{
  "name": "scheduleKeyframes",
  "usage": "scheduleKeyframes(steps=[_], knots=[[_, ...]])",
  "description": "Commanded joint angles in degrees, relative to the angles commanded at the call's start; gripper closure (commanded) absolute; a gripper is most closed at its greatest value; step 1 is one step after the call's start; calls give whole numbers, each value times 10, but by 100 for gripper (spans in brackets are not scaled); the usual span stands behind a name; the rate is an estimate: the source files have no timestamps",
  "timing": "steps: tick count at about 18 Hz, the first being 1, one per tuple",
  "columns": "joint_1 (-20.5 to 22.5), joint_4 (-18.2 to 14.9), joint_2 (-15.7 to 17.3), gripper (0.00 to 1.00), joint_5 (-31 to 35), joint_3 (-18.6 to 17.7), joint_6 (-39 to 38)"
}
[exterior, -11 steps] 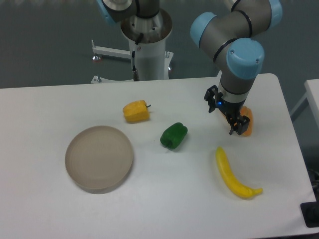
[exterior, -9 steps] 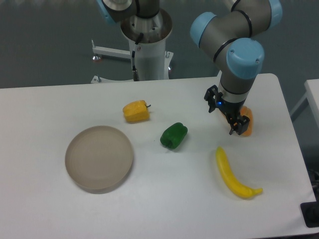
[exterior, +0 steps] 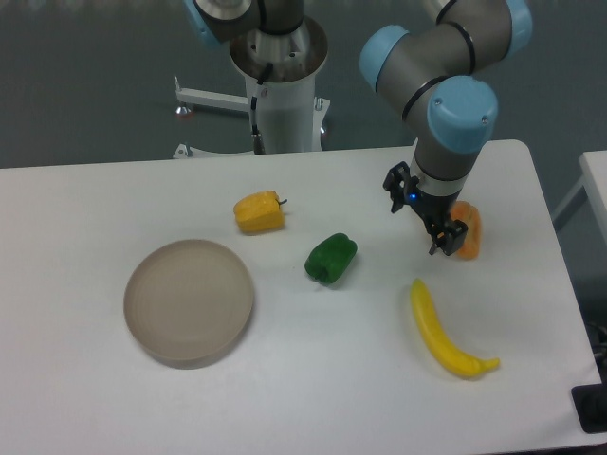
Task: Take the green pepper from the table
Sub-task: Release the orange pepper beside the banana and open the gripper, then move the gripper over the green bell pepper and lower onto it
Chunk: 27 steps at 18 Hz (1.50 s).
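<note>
White table [exterior: 85, 398], green pepper [exterior: 331, 258] left of hand [exterior: 425, 216]

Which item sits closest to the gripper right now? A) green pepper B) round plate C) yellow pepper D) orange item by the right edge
D: the gripper hangs right beside the orange item, partly covering it, while the green pepper lies apart to its left on the table.
</note>
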Motion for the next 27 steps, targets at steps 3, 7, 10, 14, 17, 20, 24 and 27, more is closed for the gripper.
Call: scheduleKeyframes(steps=[3, 7, 10, 14, 17, 20, 24, 27], knots=[[-35, 8, -9, 0, 1, -17, -98], [-50, 9, -18, 0, 0, -46, -137], [-55, 11, -19, 0, -7, -56, -137], [-59, 11, -27, 0, -32, -65, -141], [-60, 47, -35, 0, -61, -81, -142], [-61, 95, -38, 0, -73, -110, -142], [-58, 102, -31, 69, -72, -107, -136], [-47, 97, -11, 82, -70, -86, -143]])
